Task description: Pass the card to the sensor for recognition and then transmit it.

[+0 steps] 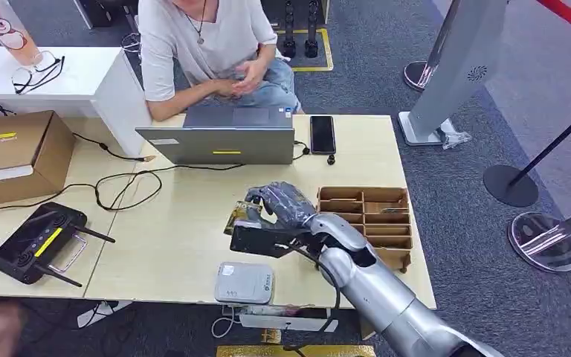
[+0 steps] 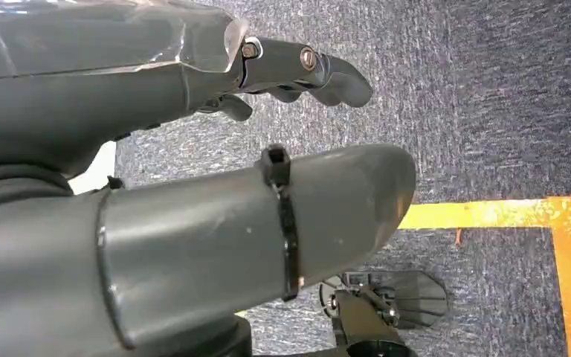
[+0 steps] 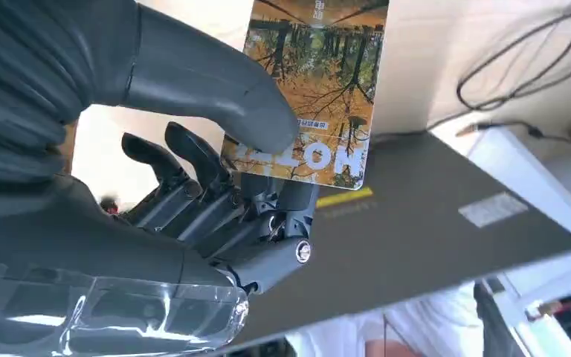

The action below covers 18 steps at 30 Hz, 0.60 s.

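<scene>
Right robot hand (image 1: 279, 204) hovers over the middle of the bench (image 1: 178, 238), its thumb and darker fingers pinching a card (image 3: 308, 97) printed with autumn trees and large pale letters. From the head view the card (image 1: 239, 216) pokes out at the hand's nine o'clock side, held above the bench surface rather than lying on it.

At six o'clock from the hand, near the bench's front edge, lies a flat grey sensor (image 1: 244, 282), well apart from the card. At three o'clock sits a brown compartment tray (image 1: 368, 219), just beside the silver forearm. At twelve o'clock stands an open grey laptop (image 1: 223, 137), with a black phone (image 1: 323, 134) to its right and a person (image 1: 208, 44) seated behind it.

Left robot hand (image 2: 193, 149) hangs over grey carpet (image 2: 491, 89) marked by a yellow floor line (image 2: 491, 212); its fingers (image 2: 320, 71) are stretched out and hold nothing.
</scene>
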Motion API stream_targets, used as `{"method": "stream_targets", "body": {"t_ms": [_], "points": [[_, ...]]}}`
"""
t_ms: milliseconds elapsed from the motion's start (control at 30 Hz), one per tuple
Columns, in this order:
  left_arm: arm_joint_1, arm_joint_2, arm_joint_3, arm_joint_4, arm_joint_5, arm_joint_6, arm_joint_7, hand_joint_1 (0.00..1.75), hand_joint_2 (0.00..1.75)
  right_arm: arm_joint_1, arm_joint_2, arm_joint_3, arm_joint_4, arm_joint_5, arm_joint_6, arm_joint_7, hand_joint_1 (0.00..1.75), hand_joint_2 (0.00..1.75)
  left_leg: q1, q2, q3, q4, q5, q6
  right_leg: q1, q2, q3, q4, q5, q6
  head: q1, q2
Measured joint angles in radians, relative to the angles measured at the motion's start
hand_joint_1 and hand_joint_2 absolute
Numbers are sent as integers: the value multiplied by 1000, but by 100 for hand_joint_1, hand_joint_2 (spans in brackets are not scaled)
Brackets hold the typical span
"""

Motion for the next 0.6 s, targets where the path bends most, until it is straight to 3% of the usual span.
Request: {"method": "stream_targets", "body": {"t_ms": [600], "points": [[0, 1, 1, 0, -2, -1, -8, 0, 0, 47, -2, -83, -126, 138, -183, -40, 175, 175, 0, 0, 0, 0, 0, 0, 0, 0, 0, 0, 0, 0, 0, 0]]}}
